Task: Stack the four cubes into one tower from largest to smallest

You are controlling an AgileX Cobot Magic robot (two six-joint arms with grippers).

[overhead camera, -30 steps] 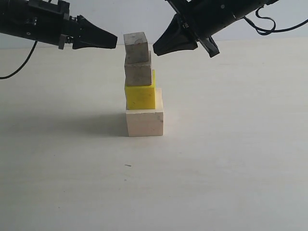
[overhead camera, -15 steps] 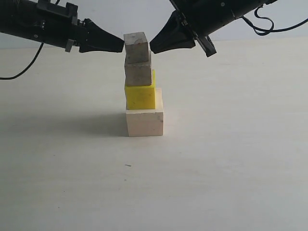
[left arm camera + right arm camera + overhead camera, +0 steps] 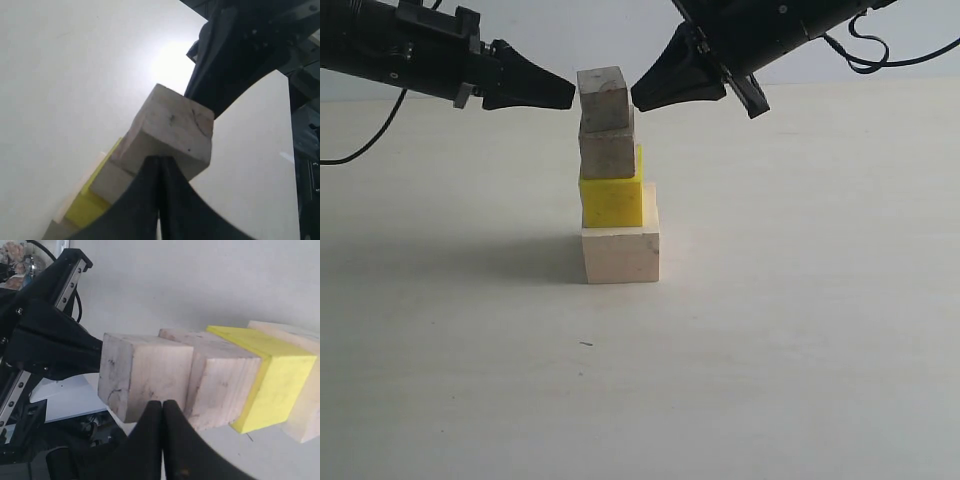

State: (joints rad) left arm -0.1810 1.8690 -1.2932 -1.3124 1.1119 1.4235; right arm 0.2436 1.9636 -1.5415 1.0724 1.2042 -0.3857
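The tower (image 3: 615,180) stands complete in the middle of the table (image 3: 770,330): large wood cube (image 3: 621,254), yellow cube (image 3: 612,200), small wood cube (image 3: 608,153), then the smallest cube (image 3: 603,98) on top. The upper cubes crowd the base's left edge. My left gripper (image 3: 572,95) and right gripper (image 3: 636,98) flank the smallest cube, each with jaws pressed together and holding nothing. I cannot tell whether the tips touch it. I judge an uneven nudge the main risk: it could slide the top cube off or tip the column leftward.

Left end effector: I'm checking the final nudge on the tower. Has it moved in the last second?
Yes. In the exterior view the left end effector has shifted right and slightly down, closing on the smallest cube.
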